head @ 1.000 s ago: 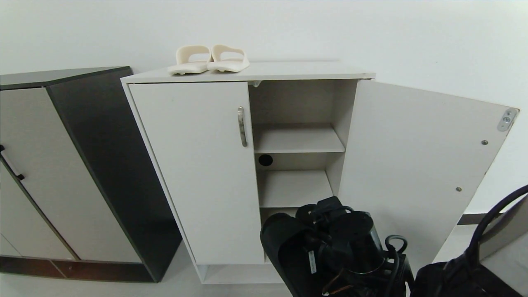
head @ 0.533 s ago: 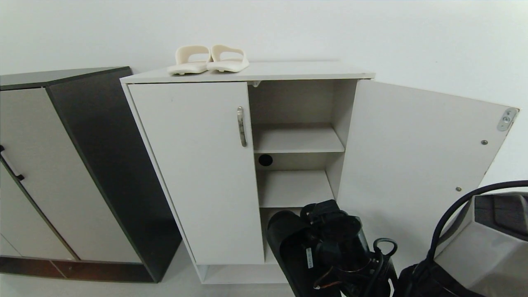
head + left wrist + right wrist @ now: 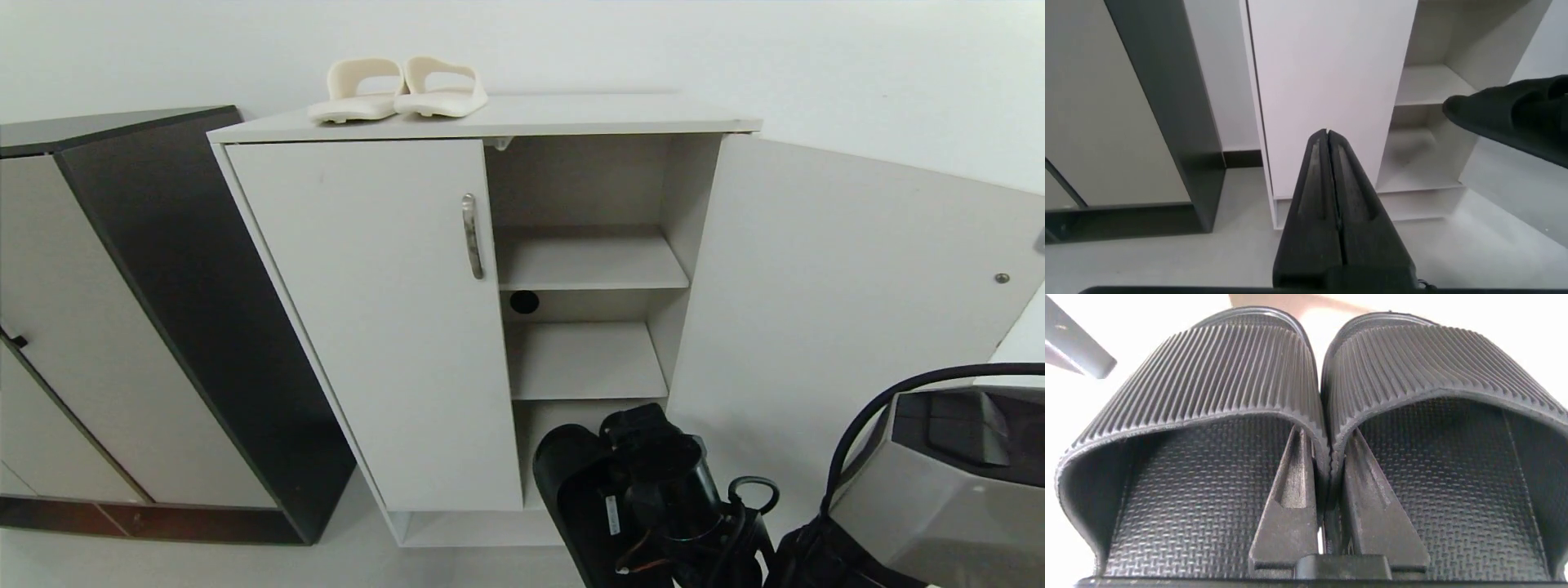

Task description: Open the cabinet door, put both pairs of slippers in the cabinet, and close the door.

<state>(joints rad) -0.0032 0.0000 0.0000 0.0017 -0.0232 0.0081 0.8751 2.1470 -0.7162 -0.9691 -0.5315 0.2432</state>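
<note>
Cabinet door [image 3: 816, 310] is open. Right tool [image 3: 1327, 457] is clamped on the black slippers [image 3: 563, 482], low at the cabinet [image 3: 367, 327] opening. Left tool [image 3: 1328, 139] is pressed together, empty. Cream slippers [image 3: 400, 86] sit on the cabinet top, left rear corner. Step in hand: stowing the first pair. Next move: set it on a shelf [image 3: 584, 359] and release.

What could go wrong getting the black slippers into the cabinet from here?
1. The right claw pinches the black slippers only by their touching inner walls, so the pair may twist or slip loose.
2. Only the right door is open; the slippers might clip the edge of the shut left door or a shelf front.
</note>
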